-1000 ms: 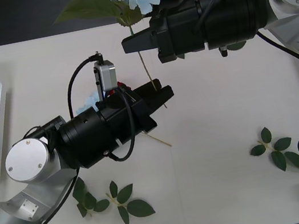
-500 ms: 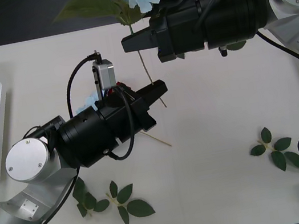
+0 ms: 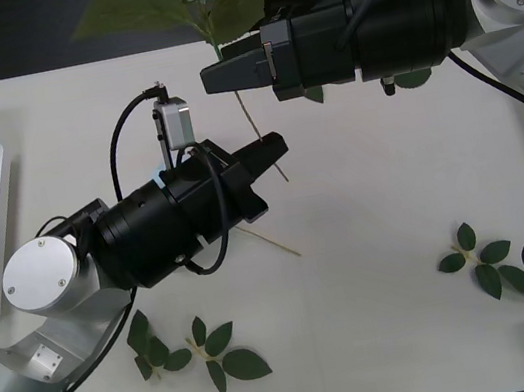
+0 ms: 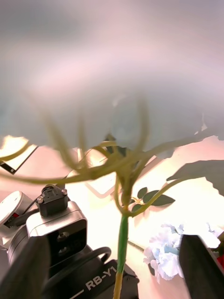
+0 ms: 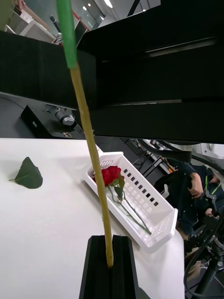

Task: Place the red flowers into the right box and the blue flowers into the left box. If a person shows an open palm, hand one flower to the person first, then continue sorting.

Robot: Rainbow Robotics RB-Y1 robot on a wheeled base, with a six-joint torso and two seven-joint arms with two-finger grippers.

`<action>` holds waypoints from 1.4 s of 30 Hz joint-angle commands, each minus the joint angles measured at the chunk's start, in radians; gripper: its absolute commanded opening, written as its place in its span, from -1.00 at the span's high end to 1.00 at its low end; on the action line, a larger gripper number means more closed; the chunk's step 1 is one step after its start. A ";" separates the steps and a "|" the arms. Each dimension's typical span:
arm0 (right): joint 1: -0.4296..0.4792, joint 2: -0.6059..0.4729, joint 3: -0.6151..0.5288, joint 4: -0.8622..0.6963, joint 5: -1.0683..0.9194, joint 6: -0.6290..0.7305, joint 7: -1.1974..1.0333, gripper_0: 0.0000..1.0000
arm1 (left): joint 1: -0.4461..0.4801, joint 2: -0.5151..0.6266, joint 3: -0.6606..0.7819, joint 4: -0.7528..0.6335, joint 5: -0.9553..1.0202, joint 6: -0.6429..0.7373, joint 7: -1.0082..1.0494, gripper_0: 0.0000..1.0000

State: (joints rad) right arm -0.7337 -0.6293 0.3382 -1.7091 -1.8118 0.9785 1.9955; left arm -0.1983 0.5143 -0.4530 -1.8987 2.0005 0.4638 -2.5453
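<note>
Front view: leaf sprigs (image 3: 485, 265) dot white table (image 3: 374, 197).

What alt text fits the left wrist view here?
The left gripper, shut, pinches the lower end of a blue flower's stem, which rises past the right gripper. Behind, a red flower lies in the white slotted right box on the table.

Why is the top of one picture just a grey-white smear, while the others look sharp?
Right wrist view: the blue flower sits very near the lens, so its petals blur; the stem below is clearer. Left wrist view: the stem and red flower are crisp. Front view: evenly lit, soft shadows on the table.
</note>
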 commanded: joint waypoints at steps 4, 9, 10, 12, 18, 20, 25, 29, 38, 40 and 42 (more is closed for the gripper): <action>-0.004 -0.023 0.002 -0.017 -0.004 -0.014 -0.014 -0.72 | -0.013 0.141 0.097 -0.011 0.069 -0.007 0.014 1.00; -0.003 -0.040 0.001 -0.015 -0.004 -0.014 -0.009 -0.73 | 0.040 0.216 0.194 -0.011 0.081 -0.004 0.039 1.00; -0.004 -0.046 0.002 -0.017 -0.004 -0.014 -0.007 -0.73 | 0.051 0.227 0.211 -0.008 0.087 0.001 0.043 1.00; -0.003 -0.064 0.002 -0.015 -0.006 -0.014 -0.003 -0.73 | 0.079 0.239 0.261 -0.003 0.096 0.029 0.056 1.00; 0.005 -0.115 0.002 -0.012 -0.049 -0.004 0.020 -0.73 | 0.119 0.242 0.323 0.006 0.096 0.072 0.066 1.00; 0.014 -0.121 0.002 -0.014 -0.067 -0.004 0.029 -0.73 | 0.119 0.242 0.324 0.012 0.096 0.070 0.068 1.00; 0.025 -0.124 0.002 -0.014 -0.081 -0.003 0.054 -0.73 | 0.119 0.242 0.344 0.018 0.098 0.070 0.069 1.00; 0.025 -0.124 0.002 -0.014 -0.083 -0.003 0.062 -0.73 | 0.119 0.242 0.350 0.021 0.098 0.070 0.073 1.00; 0.028 -0.122 0.002 -0.012 -0.087 -0.003 0.072 -0.73 | 0.108 0.256 0.355 0.032 0.104 0.068 0.083 1.00; 0.028 -0.122 0.002 -0.014 -0.087 -0.003 0.074 -0.72 | 0.102 0.257 0.355 0.033 0.106 0.068 0.085 1.00; 0.028 -0.122 0.002 -0.014 -0.087 -0.003 0.075 -0.73 | 0.092 0.259 0.355 0.038 0.107 0.070 0.091 1.00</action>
State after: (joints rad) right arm -0.7119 -0.7208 0.3385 -1.7089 -1.8850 0.9753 2.0178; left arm -0.0944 0.7289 -0.1280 -1.8642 2.0924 0.5251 -2.5165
